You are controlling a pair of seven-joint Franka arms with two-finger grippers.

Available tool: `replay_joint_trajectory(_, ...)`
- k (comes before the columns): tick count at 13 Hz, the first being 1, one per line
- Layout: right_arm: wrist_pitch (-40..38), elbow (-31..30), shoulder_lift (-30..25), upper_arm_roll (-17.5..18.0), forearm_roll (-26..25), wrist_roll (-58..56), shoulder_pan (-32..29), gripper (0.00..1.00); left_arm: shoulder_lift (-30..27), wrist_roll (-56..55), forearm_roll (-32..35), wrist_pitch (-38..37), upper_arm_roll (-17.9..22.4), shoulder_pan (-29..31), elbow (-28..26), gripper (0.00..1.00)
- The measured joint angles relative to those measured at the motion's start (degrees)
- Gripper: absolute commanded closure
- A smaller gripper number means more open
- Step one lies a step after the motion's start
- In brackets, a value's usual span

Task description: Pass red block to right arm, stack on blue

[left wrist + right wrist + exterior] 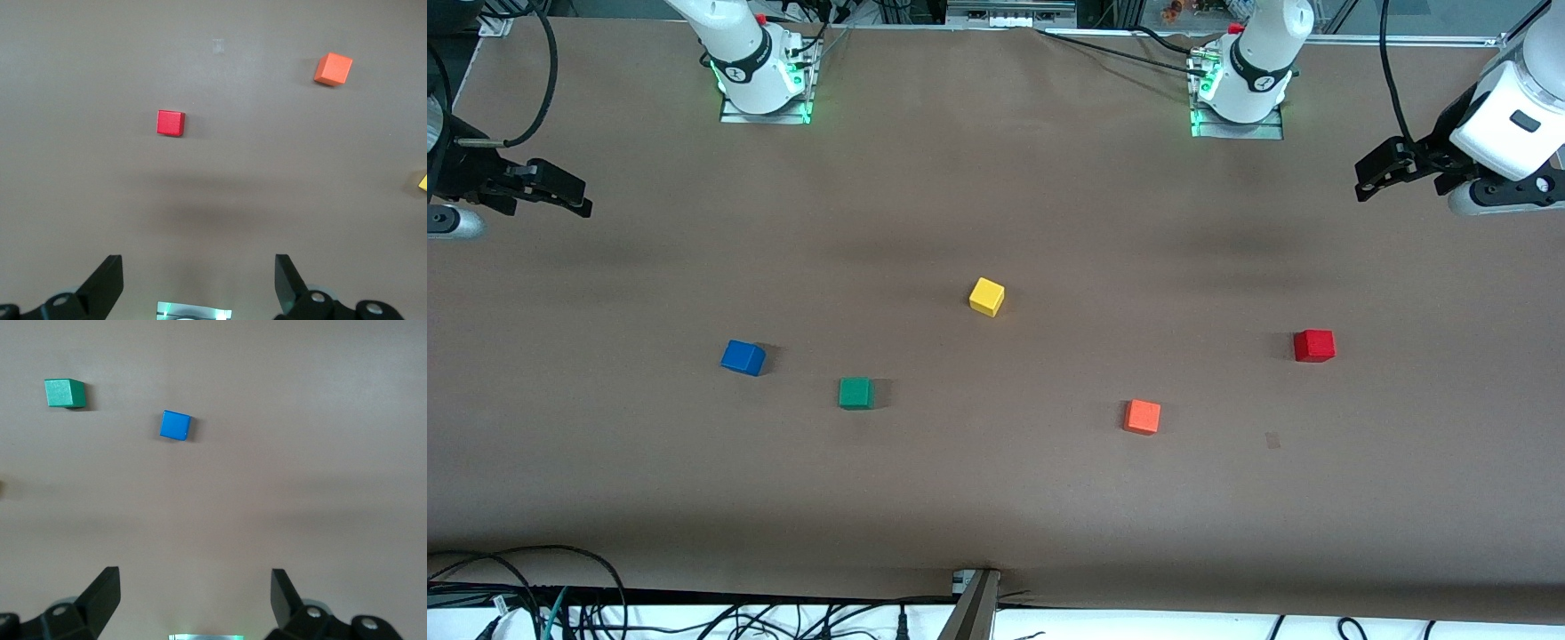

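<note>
5 cubes on brown table [996, 498]; both grippers raised, jaws spread, nothing held.
Red block [1314, 345] toward left arm's end, below left gripper [1376, 180]; blue block [743, 357] toward right arm's end, beside green cube [855, 392]. Right gripper [560, 191], apparently waiting, hangs over table edge.

The red block [1313, 345] stands alone on bare table, the orange cube [1142, 416] well apart.

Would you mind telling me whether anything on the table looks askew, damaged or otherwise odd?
Nothing stands out. The red block, blue block, green block, yellow block and orange block each sit flat and apart on the table, some merely turned at slight angles.
</note>
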Motion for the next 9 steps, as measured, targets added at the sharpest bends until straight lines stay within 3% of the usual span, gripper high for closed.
replay_joint_trajectory(9, 0.00, 0.00, 0.00, 0.00, 0.00, 0.00, 0.00, 0.00, -0.02, 0.00, -0.01, 0.81, 0.24, 0.03, -0.33, 0.00)
